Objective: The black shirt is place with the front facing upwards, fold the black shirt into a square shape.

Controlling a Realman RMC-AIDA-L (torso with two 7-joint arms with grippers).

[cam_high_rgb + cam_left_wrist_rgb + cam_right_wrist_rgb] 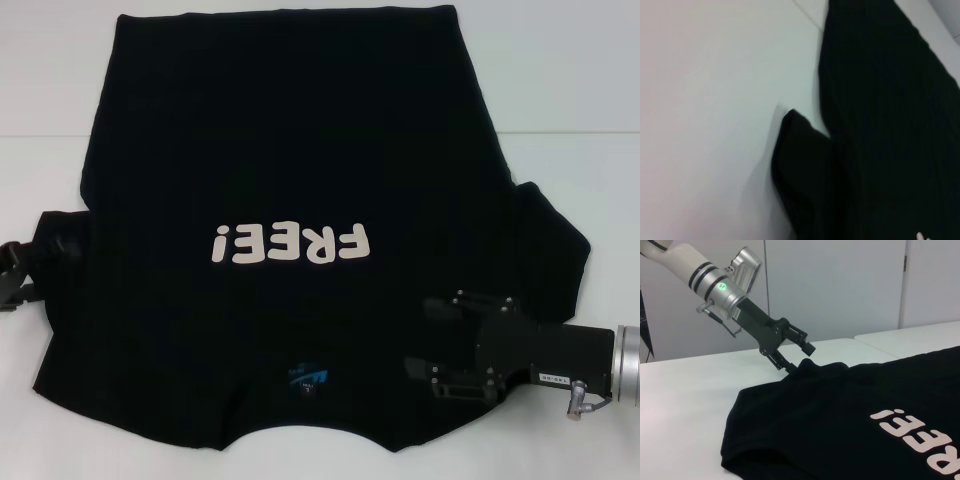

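The black shirt (300, 160) is lying spread flat on the white table (40, 100), front up, with the "FREE!" print (290, 243) reading upside down from the robot's side and the collar nearest the robot. It's looking like thin, floppy cloth, light and not slippery, so I'm guessing it's going to sag and drag unless it's pinched at a seam or a sleeve edge; sleeves and shoulders seem the sensible places to take hold for the first fold.

The left gripper (799, 356) is sitting right at the left sleeve (65, 245), jaws wide open, and the lower finger is looking tucked at the sleeve's edge where the cloth is bunching up slightly. I can't tell if it's actually pinching fabric.

The right gripper (425, 335) is hovering over the shirt's right shoulder area, beside the right sleeve (555, 240), jaws spread wide, nothing between them, the cloth lying under them rather than inside.
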